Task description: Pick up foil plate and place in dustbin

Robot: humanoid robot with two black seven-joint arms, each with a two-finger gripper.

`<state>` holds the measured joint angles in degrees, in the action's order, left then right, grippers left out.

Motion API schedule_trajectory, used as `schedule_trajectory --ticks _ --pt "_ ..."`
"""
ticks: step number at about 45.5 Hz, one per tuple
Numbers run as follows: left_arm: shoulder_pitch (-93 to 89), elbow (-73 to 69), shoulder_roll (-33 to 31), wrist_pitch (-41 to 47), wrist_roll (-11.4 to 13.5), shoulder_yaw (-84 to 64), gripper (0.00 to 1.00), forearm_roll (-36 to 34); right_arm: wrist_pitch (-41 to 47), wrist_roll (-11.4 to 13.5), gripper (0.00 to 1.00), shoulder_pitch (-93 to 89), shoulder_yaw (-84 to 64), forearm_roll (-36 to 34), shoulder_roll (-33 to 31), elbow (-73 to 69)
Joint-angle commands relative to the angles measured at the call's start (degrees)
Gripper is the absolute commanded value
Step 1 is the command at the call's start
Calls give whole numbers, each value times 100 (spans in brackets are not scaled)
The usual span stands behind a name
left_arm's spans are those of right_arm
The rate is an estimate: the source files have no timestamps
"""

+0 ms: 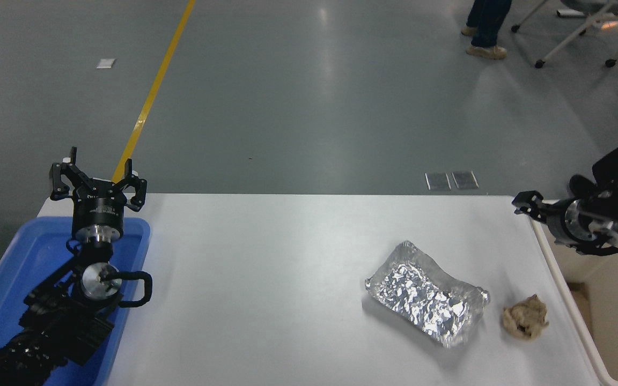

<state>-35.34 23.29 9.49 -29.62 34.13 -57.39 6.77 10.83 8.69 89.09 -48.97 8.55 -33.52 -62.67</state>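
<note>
Where foil plate [426,305] lies, nothing legible

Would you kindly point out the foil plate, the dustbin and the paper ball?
foil plate [426,292]: head view, crinkled middle.
dustbin [562,294]: head view, left rim.
paper ball [525,317]: head view, its centre.

We see a glossy grey-green concrete floor [309,96] with a yellow painted line [153,91], two metal floor plates [451,180], a white wheeled chair frame [582,27], and a white rounded worktop [266,279].
</note>
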Motion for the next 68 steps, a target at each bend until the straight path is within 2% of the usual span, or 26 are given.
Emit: schedule_trajectory --ticks 1,8,19,29,41,46,57,68 --pt "1 0 0 -9 -2 0 99 0 744 1 100 2040 -692 472 -594 -2248" --pt "10 0 9 -9 -2 0 99 0 1552 1 100 3421 -1097 586 -875 -3172" --pt "18 0 18 0 -2 0 99 0 3398 53 100 4810 -1062 586 -1016 -3366" --pt "19 0 18 0 -2 0 99 0 3417 80 100 5549 -1080 586 -1095 -3392" --pt "19 0 18 -9 -2 0 99 0 3417 89 100 5611 -1115 621 -1201 -3366" --pt "19 0 18 -9 -2 0 99 0 3417 89 100 5409 -1150 885 -1209 -3287" --pt "19 0 18 -9 -2 0 99 0 3400 89 100 4162 -1124 911 -1227 -2690" --pt "10 8 9 -9 -2 0 99 0 2082 89 100 2475 -983 938 -1394 -2478"
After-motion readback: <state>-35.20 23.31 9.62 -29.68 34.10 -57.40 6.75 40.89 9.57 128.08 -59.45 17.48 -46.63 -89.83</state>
